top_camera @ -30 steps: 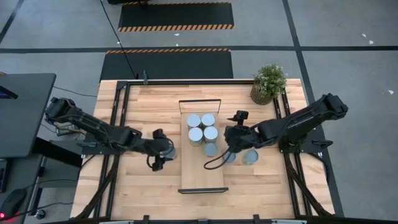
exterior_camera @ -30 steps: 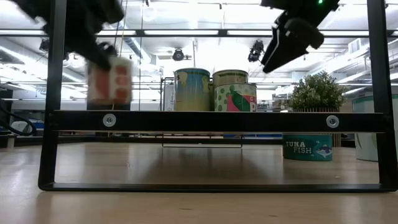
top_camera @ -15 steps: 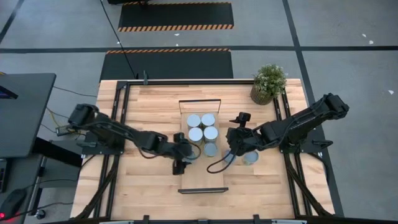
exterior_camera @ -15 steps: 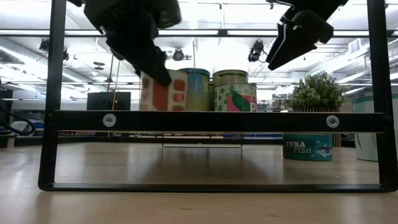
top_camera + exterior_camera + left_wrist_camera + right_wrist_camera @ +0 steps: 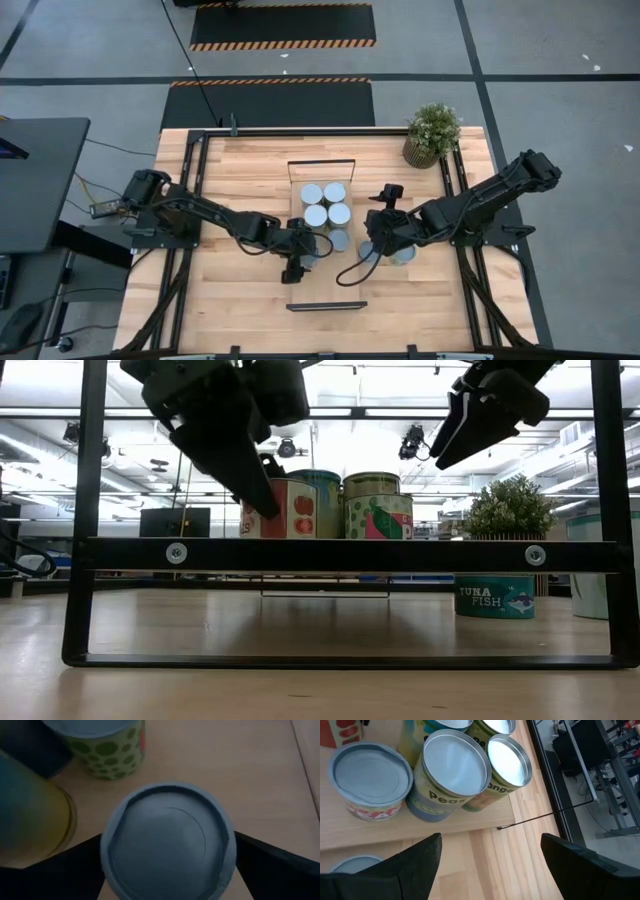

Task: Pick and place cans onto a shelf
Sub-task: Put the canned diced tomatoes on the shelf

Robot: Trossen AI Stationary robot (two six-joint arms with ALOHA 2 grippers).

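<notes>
1. Eight cans (image 5: 316,214) in all. Six are on the shelf (image 5: 325,285): four packed in a square, a fifth just on the near side of them, and a tomato-label can (image 5: 290,510) at the group's left. Two more stand on the table (image 5: 240,170) just off the shelf's right edge, one of them a tuna fish can (image 5: 495,598). There are two arms and one potted plant (image 5: 433,130), which sits at the far right corner.
2. A second ago the left arm held the tomato-label can over the table, left of the shelf. That can now stands upright on the shelf board beside the others.
3. The left arm stretches across from the table's left side. The left gripper (image 5: 305,247) points down over the tomato-label can and straddles it. Whether it grips or has let go cannot be told.
4. The right arm has eased slightly towards the near side. The right gripper (image 5: 372,245) hangs above the two table cans with its jaws spread and nothing between them.
</notes>
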